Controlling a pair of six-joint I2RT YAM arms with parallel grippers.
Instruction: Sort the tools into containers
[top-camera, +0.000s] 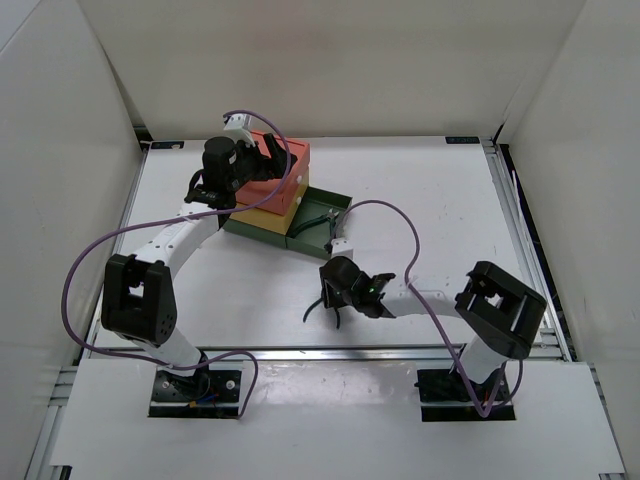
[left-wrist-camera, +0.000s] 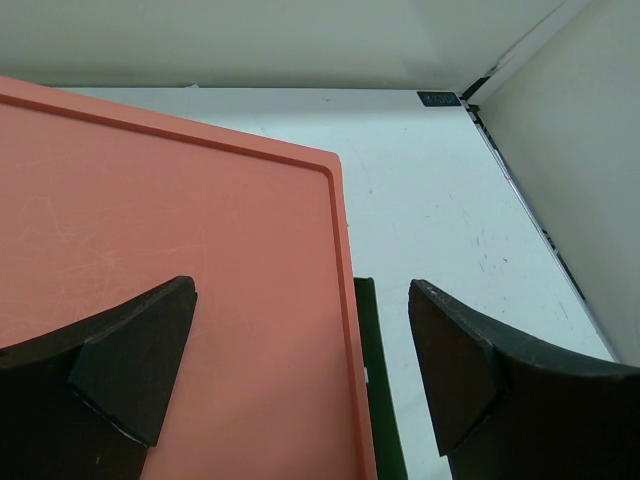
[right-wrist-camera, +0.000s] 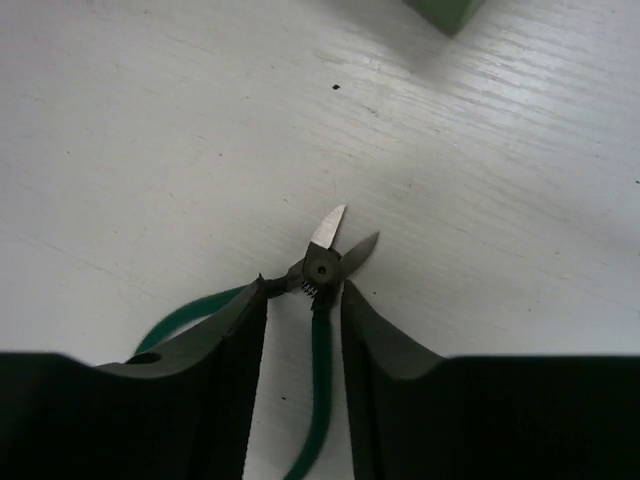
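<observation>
The containers are stacked at the back left: a salmon-red box (top-camera: 285, 165) on top, a yellow one (top-camera: 262, 212) under it, and a dark green drawer (top-camera: 338, 203) pulled out to the right. One pair of green-handled pliers (top-camera: 318, 216) lies in the green drawer. A second pair of pliers (right-wrist-camera: 322, 268) lies on the table. My right gripper (right-wrist-camera: 303, 290) is low over it, narrowly open, with one handle between its fingers and the other handle passing outside the left finger. My left gripper (left-wrist-camera: 302, 290) is open and empty above the salmon box (left-wrist-camera: 180, 230), near its right edge. No wrenches or screwdrivers are in view.
White walls enclose the table on three sides, with a metal rail (top-camera: 400, 352) along the near edge. The green drawer's rim (left-wrist-camera: 375, 400) shows just right of the salmon top, and its corner (right-wrist-camera: 445, 10) lies ahead of the right gripper.
</observation>
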